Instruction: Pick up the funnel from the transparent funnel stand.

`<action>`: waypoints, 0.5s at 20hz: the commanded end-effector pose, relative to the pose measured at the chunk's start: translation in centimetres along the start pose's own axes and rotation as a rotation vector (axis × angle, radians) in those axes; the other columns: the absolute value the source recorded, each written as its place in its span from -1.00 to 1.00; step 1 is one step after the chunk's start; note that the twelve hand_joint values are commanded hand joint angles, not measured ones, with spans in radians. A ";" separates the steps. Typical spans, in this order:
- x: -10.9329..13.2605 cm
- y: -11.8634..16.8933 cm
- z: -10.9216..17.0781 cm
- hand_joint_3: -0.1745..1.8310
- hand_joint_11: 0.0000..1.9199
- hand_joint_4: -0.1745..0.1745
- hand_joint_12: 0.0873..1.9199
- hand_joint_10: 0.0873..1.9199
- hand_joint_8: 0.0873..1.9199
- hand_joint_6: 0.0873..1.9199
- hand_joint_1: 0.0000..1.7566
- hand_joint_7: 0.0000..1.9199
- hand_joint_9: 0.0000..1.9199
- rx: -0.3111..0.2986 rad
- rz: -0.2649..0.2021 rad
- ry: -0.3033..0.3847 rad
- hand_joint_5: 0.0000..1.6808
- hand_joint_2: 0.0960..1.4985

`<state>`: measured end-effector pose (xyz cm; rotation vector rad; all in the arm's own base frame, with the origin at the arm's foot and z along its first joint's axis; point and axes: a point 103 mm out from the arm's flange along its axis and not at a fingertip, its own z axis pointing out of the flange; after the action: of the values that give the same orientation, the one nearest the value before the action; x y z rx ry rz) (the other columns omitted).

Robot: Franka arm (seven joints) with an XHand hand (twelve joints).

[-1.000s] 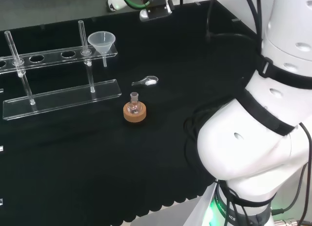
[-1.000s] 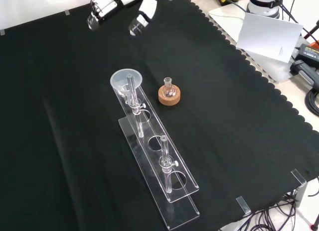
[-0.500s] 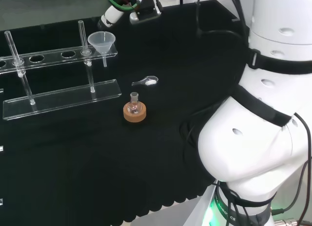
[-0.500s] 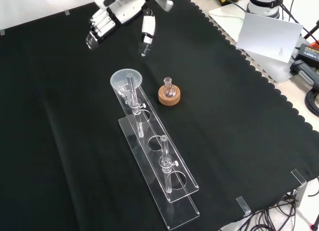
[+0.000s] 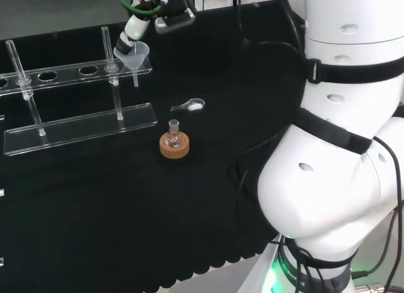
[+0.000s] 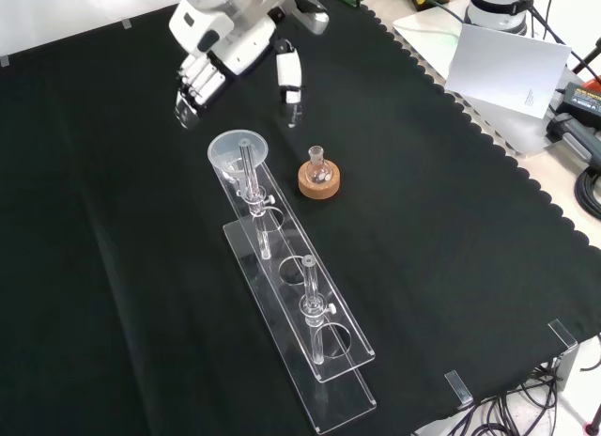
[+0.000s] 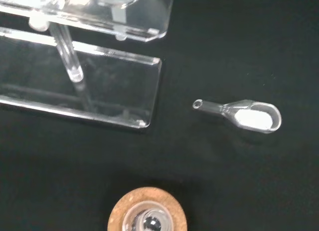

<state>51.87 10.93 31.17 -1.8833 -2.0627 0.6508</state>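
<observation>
In the front view, the clear stand (image 6: 310,356) runs up the cloth, and the funnel (image 6: 238,153) sits in the hole at its far end. Just right of it, a small flask (image 6: 317,169) rests on a cork ring (image 6: 318,181). Beyond the funnel hovers the hand (image 6: 223,49), fingers (image 6: 192,93) and thumb (image 6: 290,81) spread apart, holding nothing.

Your robot hand (image 6: 225,51) hangs above the tabletop (image 6: 113,267) with straight, spread fingers, at the funnel (image 6: 238,152) end of the transparent funnel stand (image 6: 300,314). Just beyond the funnel an upright rod (image 6: 249,173) rises, blocking that side. Off to the thumb side sit a flask on a cork ring (image 6: 318,178) and a small glass scoop (image 5: 189,105). Bare cloth lies open on the other side.
</observation>
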 end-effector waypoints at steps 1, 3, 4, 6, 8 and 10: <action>1.5 0.4 0.5 -0.74 -0.90 0.16 0.58 -0.52 -1.00 -1.00 -0.35 -1.00 -1.00 0.014 -0.027 -0.003 -1.00 -0.11; 1.8 0.6 0.6 -0.74 -0.88 0.19 0.58 -0.51 -1.00 -1.00 -0.33 -1.00 -1.00 0.011 -0.035 -0.014 -1.00 -0.11; 2.0 0.8 0.6 -0.74 -0.88 0.20 0.59 -0.51 -1.00 -1.00 -0.32 -1.00 -1.00 0.010 -0.036 -0.021 -1.00 -0.11; 2.1 1.0 0.7 -0.75 -0.87 0.23 0.59 -0.51 -1.00 -1.00 -0.29 -1.00 -1.00 0.003 -0.036 -0.020 -1.00 -0.11; 2.3 1.2 0.8 -0.75 -0.87 0.25 0.58 -0.50 -1.00 -1.00 -0.26 -1.00 -1.00 -0.004 -0.030 -0.019 -1.00 -0.11; 2.3 1.5 1.0 -0.75 -0.87 0.25 0.58 -0.50 -1.00 -1.00 -0.23 -1.00 -1.00 -0.010 -0.028 -0.015 -1.00 -0.11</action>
<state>52.19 12.89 29.74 -1.8464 -2.0953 0.6630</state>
